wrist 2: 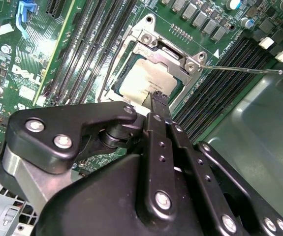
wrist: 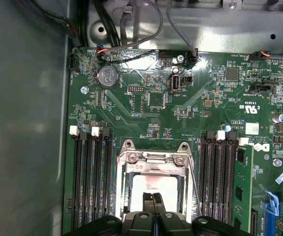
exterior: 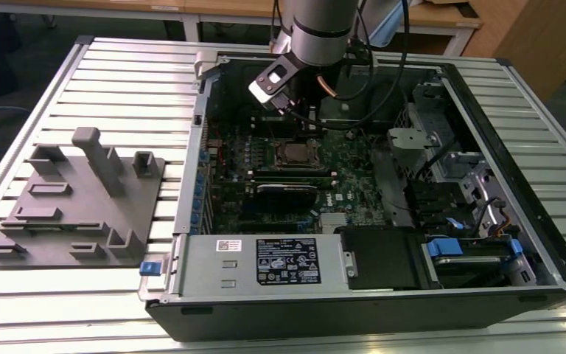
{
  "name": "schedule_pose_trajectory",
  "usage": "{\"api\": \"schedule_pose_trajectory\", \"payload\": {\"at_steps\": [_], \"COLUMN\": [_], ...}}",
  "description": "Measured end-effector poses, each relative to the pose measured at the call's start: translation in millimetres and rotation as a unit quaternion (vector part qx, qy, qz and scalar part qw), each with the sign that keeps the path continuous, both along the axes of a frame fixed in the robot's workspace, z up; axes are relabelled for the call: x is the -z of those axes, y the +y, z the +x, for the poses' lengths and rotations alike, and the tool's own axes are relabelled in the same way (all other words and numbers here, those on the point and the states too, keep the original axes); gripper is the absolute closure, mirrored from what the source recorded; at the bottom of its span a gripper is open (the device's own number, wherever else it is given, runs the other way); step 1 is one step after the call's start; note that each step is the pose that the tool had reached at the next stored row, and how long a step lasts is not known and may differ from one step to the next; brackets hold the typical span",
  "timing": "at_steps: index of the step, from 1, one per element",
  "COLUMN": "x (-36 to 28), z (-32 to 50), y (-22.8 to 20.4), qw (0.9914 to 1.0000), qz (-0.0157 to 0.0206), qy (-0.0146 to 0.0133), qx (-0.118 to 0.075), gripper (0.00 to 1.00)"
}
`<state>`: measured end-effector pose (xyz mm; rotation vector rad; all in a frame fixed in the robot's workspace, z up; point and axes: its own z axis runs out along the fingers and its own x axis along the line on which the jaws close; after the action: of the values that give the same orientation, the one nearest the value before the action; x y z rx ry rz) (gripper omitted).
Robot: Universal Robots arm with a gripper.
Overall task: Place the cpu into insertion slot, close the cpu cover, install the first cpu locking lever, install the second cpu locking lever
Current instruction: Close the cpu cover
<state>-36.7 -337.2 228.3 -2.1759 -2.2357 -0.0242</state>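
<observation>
Second wrist view: right at the tips of the empty, pinched-together gripper (wrist 2: 157, 96) lies the cpu (wrist 2: 139, 81), likely light, stiff, fragile, best held edgewise.

A ribbed silvery metal surface (exterior: 77, 302) catches bright glare on its near slats; behind it stand pale wooden desks (exterior: 219, 7) and a wooden cabinet (exterior: 539, 33); dark grey floor (exterior: 18, 81) lies at the exterior view's left.
</observation>
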Motion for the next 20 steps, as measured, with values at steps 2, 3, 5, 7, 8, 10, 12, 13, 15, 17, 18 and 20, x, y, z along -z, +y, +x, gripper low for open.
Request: {"api": "schedule_pose_trajectory", "payload": {"at_steps": [2,3,5,7,8,10,12,13,15,17,18,20], "x": [0.0,0.0,0.0,0.0,0.0,0.0,0.0,0.0,0.0,0.0,0.0,0.0], "z": [0.0,0.0,0.0,0.0,0.0,0.0,0.0,0.0,0.0,0.0,0.0,0.0], "y": [0.0,0.0,0.0,0.0,0.0,0.0,0.0,0.0,0.0,0.0,0.0,0.0], "qw": [1.0,1.0,1.0,1.0,1.0,0.99999,0.99999,0.99999,0.99999,0.99997,0.99996,0.99996], "qz": [0.0,0.0,0.0,0.0,0.0,0.0,0.0,0.0,0.0,0.0,0.0,0.0], "qy": [0.0,0.0,0.0,0.0,0.0,0.0,0.0,0.0,0.0,0.0,0.0,0.0], "qx": [-0.001,-0.001,-0.001,-0.001,-0.002,-0.003,-0.004,-0.004,-0.004,-0.008,-0.009,-0.009], "gripper": [0.89,0.89,0.89,0.89,0.89,0.89,0.89,0.89,0.89,0.89,0.89,0.89]}}
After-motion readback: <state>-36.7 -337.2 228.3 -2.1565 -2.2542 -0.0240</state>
